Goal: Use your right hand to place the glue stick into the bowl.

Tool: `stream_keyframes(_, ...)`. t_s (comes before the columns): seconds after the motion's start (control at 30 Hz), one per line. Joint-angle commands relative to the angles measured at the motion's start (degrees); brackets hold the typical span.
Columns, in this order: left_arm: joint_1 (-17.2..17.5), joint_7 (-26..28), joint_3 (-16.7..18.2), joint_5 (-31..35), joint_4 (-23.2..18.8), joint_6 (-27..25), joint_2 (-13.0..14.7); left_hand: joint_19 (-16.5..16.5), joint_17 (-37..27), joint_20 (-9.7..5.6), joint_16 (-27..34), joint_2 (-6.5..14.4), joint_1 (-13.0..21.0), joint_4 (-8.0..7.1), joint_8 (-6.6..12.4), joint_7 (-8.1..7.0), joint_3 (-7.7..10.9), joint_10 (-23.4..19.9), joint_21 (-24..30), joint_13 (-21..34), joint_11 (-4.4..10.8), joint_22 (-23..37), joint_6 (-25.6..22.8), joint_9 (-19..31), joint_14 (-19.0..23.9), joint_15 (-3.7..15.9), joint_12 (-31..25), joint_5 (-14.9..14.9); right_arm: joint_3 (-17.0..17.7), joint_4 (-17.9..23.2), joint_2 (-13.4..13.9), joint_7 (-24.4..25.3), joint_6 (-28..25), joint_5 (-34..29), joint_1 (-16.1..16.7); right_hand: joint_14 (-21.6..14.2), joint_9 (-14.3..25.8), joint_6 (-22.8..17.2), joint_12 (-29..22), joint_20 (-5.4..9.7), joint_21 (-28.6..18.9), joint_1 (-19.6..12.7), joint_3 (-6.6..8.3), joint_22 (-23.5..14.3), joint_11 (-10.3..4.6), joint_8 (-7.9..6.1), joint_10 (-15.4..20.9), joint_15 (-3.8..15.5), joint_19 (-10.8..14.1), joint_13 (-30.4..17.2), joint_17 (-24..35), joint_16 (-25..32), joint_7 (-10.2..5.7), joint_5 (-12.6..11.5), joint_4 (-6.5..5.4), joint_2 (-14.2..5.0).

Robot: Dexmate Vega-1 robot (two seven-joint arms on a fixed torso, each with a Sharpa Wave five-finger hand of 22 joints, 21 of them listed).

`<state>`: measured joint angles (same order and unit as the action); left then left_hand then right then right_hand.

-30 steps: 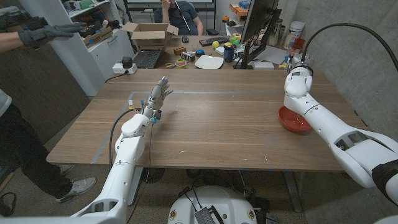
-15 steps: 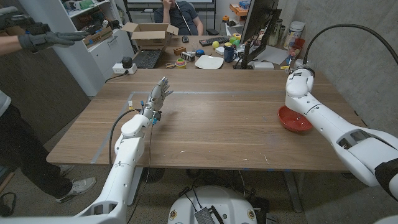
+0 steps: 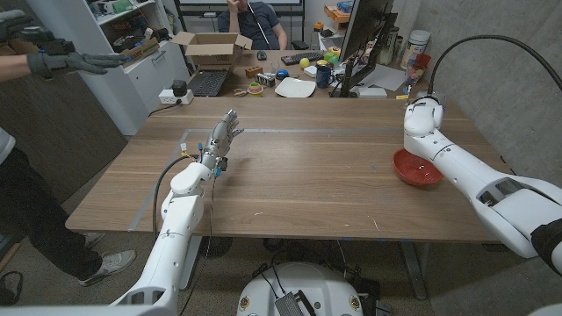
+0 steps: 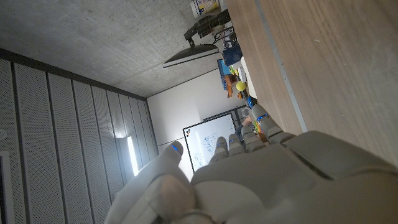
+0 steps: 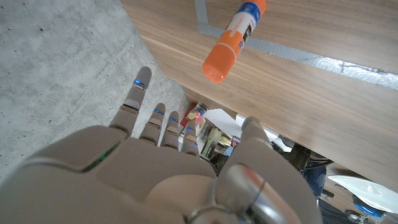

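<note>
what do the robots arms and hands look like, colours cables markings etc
Both arms are glossy white rounded shells with dark grey bands at the joints. A black cable loops over the right arm and another runs beside the left arm. The left hand is light grey with jointed fingers; small blue marks show on the fingers of the right hand, which has the same pale grey casing.

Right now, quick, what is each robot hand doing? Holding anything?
Left hand: open, holding nothing.
Right hand: open, fingers spread; the glue stick lies on the table beyond it.
</note>
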<state>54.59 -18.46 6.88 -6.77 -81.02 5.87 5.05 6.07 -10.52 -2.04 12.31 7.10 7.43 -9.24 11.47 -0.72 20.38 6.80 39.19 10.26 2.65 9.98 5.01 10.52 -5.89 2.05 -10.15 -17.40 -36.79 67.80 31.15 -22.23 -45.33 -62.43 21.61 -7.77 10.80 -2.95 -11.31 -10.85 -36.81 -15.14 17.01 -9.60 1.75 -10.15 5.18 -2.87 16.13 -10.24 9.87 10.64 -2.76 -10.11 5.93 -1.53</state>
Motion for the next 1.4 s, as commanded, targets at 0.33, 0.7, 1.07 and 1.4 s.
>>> stream_keyframes(0.33, 0.26, 0.00, -0.27, -0.06, -0.52, -0.43, 0.18, -0.37, -0.26, -0.04, -0.03, 0.79, -0.48, -0.09, -0.09, 0.19, -0.13, 0.14, -0.21, 0.28, -0.25, 0.24, -0.01, 0.17, -0.28, -0.10, -0.28, -0.05, -2.96, -3.73, 0.39, -4.58, 0.42, 1.81, -2.27, -0.69, 0.15, 0.77, 0.38, 1.29, 0.23, -2.15, 0.24, -0.02, 0.28, -0.60, -1.45, 0.34, 3.26, -0.30, 0.07, 0.01, -0.18, -0.18, 1.17, -0.42)
stream_keyframes(0.7, 0.40, 0.25, -0.21, -0.12, -0.48, -0.26, 0.05, -0.42, -0.25, -0.05, -0.05, 0.78, -0.51, -0.09, -0.10, 0.18, -0.15, 0.17, -0.36, 0.28, -0.16, 0.25, -0.03, 0.17, -0.31, -0.12, -0.27, -0.05, -3.74, -4.36, 0.63, -6.70, 1.52, 3.24, -3.12, -1.65, 0.18, 0.99, 0.18, 3.44, -0.10, -3.72, 0.24, -0.07, 0.03, -0.79, -2.26, 0.69, 8.03, -0.27, 0.08, 0.14, -0.17, -0.29, 1.90, -0.51)
stream_keyframes(1.07, 0.43, 0.12, -0.06, -0.27, -0.43, -0.37, 0.11, -0.47, -0.25, -0.04, -0.05, 0.78, -0.56, -0.09, -0.12, 0.15, -0.18, 0.19, -0.54, 0.28, -0.09, 0.26, 0.00, 0.18, -0.27, -0.07, -0.27, -0.05, -4.15, -4.97, 0.62, -5.76, 2.56, 4.20, -3.40, -4.07, 0.21, 0.20, -0.37, 6.99, -0.62, -8.70, 1.37, -0.14, -0.52, -1.21, -1.64, 2.49, 14.92, -0.24, 0.03, 0.31, -0.51, -0.72, 3.36, -1.69)
stream_keyframes(1.4, 0.49, 0.30, 0.11, -0.27, -0.35, -0.31, 0.05, -0.53, -0.25, -0.01, -0.05, 0.77, -0.60, -0.09, -0.12, 0.14, -0.20, 0.18, -0.66, 0.28, -0.15, 0.26, -0.02, 0.18, -0.24, -0.13, -0.28, -0.06, -5.12, -6.56, 0.21, -6.28, 2.95, 4.56, -4.50, -6.97, 0.22, -0.99, -0.81, 9.42, -0.92, -13.99, 2.22, -0.18, -1.37, -1.47, -0.18, 3.86, 19.65, -0.21, 0.01, 0.54, -0.99, -0.96, 4.19, -1.91)
